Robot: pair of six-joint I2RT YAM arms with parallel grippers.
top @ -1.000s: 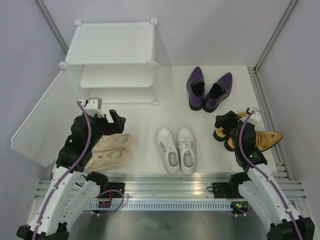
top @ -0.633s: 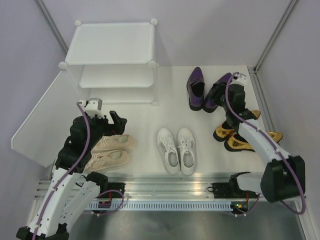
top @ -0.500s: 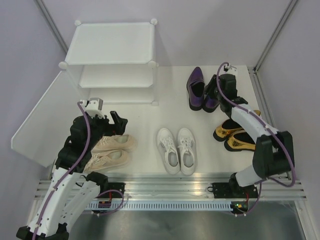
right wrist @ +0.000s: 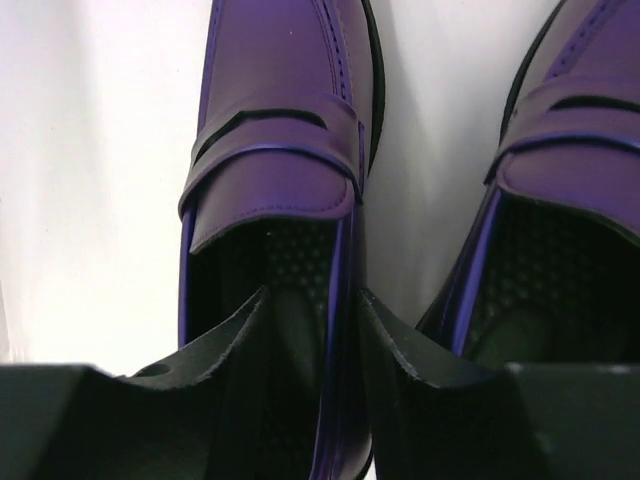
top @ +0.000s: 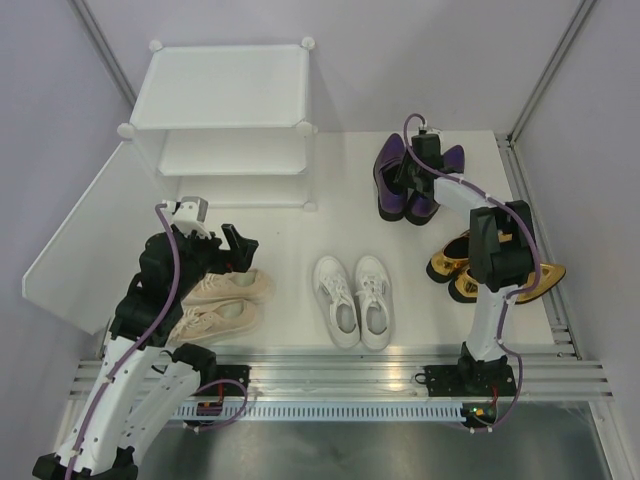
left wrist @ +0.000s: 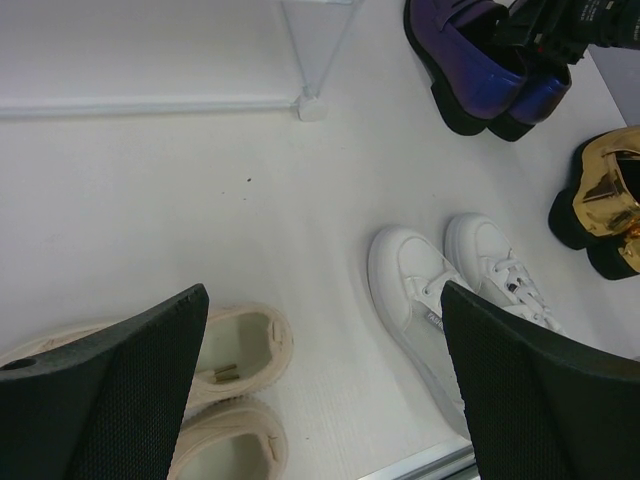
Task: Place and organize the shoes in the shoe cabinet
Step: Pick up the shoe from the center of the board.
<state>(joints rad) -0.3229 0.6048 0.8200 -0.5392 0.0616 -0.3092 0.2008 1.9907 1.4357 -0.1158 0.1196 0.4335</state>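
You were at the pick-up step, by my reading. The shoe cabinet stood at the far left corner of the table, its door swung wide to the left, and no shoe showed inside it. All four pairs sat on the table:

- The purple loafers were toward the far right.
- The gold heels were by the right edge.
- The white sneakers were mid-table by the near edge.
- The beige sneakers were near the left.

Your right gripper was down on the loafers, jaws about half closed astride the inner side wall of the loafer on the cabinet side. One finger was inside the shoe's opening and the other in the gap between the pair. I could not tell whether the pads had bitten on that wall yet.

The next move called for a firm pinch, a lift clear of the other loafer, then a carry left to the cabinet's open front. A shoe held by one wall would likely swing, so go steadily.

Your left gripper hung fully open above the beige sneakers, holding nothing.
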